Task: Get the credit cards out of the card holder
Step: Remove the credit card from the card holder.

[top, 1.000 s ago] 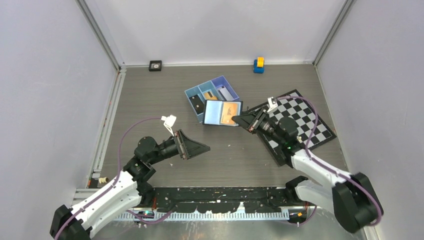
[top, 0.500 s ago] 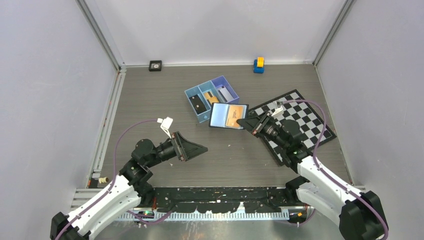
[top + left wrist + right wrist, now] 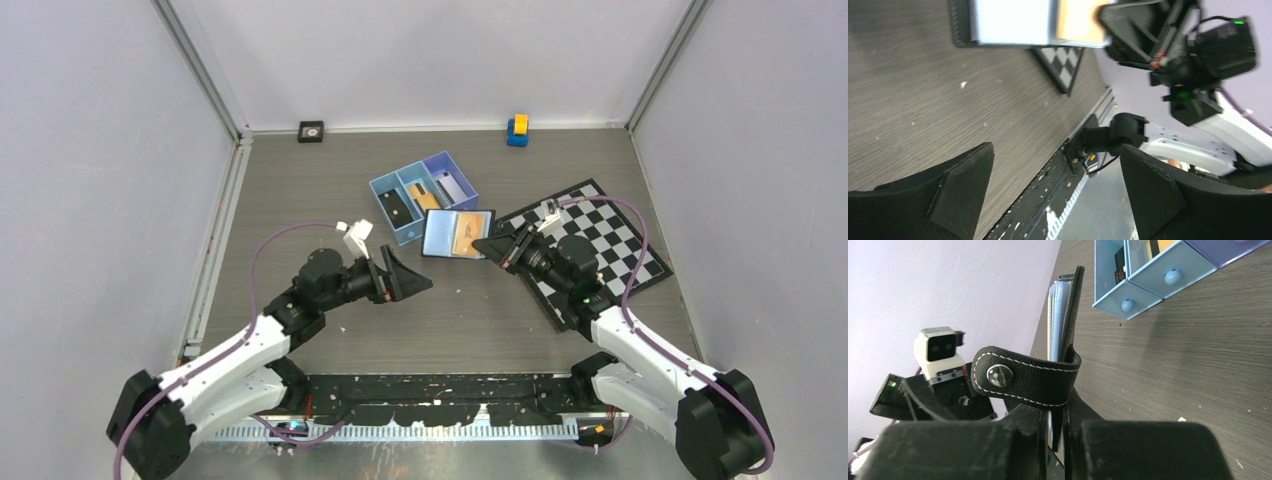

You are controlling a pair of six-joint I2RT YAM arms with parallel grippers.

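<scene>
**Left claw closes in on the opened card holder**

My left claw (image 3: 415,283) has swung in from the near-left part of the desk (image 3: 300,190) toward the middle. Its tip now sits near the card holder's near-left corner but is not touching it. The jaws stand wide with nothing between them. In the left wrist view they frame bare desk, with the holder at the top of the picture.

The card holder (image 3: 458,234) is held open above the middle of the desk, just on the near side of the blue tray (image 3: 377,189) and by the left corner of the chequered board (image 3: 612,240). It has drifted slightly toward the right edge and then settled. Its pale inside faces up and toward my left arm. The orange card (image 3: 466,236) is tucked in the right half and has not come out.

My right claw (image 3: 490,245) is pinched narrow on the holder's right edge, by the strap tab (image 3: 1023,377), and has kept that hold. The holder's far edge does not rest on the desk.

I judge that the holder is now presented and steadied, so the pull can begin. No card has been touched yet. The left claw must narrow onto the orange card's exposed edge alone, not onto the pocket, or the whole holder could drag out of my right grip.
</scene>
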